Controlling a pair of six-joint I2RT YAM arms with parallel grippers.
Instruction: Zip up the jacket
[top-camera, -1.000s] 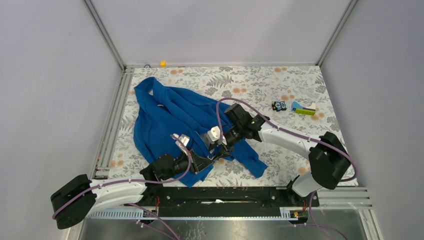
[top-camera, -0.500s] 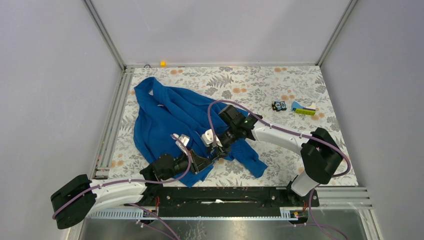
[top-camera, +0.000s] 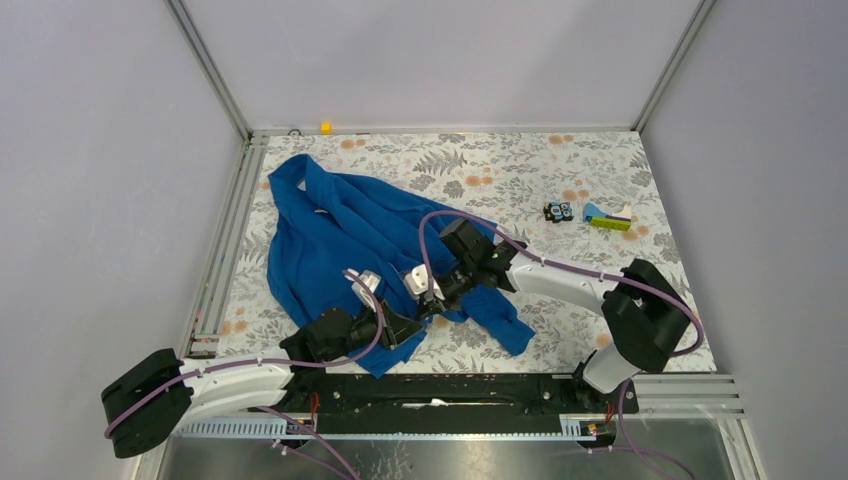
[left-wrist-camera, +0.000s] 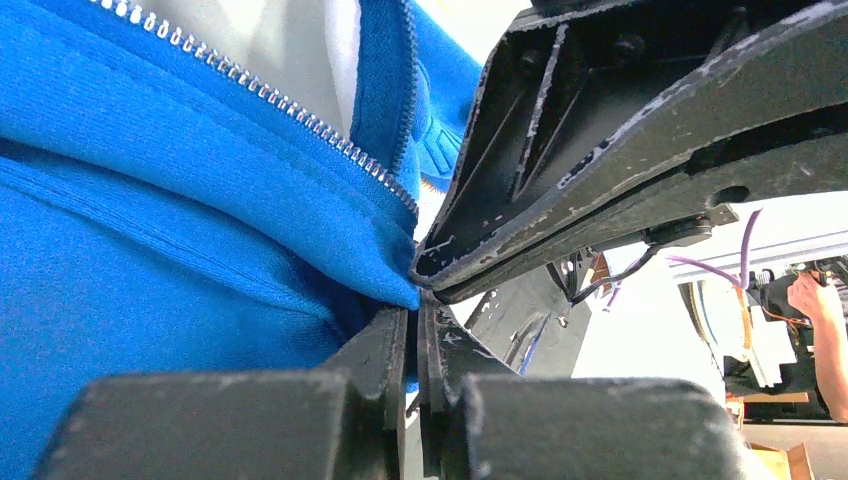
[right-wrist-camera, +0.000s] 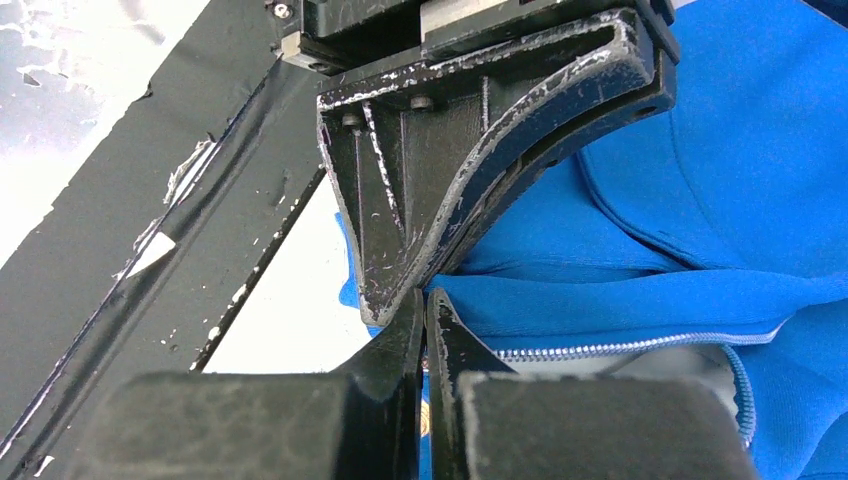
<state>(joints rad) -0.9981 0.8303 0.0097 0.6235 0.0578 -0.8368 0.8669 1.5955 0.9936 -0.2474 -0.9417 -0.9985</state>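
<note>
the jacket (top-camera: 330, 240) lies on the bench (top-camera: 540, 170), left of centre. left gripper (left-wrist-camera: 415, 310) and right gripper (right-wrist-camera: 425, 300) are both closed at its bottom hem, apparently pinching cloth. hold both ends taut and level so the zipper teeth (right-wrist-camera: 620, 346) meet.

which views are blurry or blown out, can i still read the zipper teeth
Left wrist view: zipper teeth sharp, the left fingers up close are soft, background at right blown out white. Right wrist view: teeth readable, glare top left. Top external view: even light, jacket crisp.
</note>
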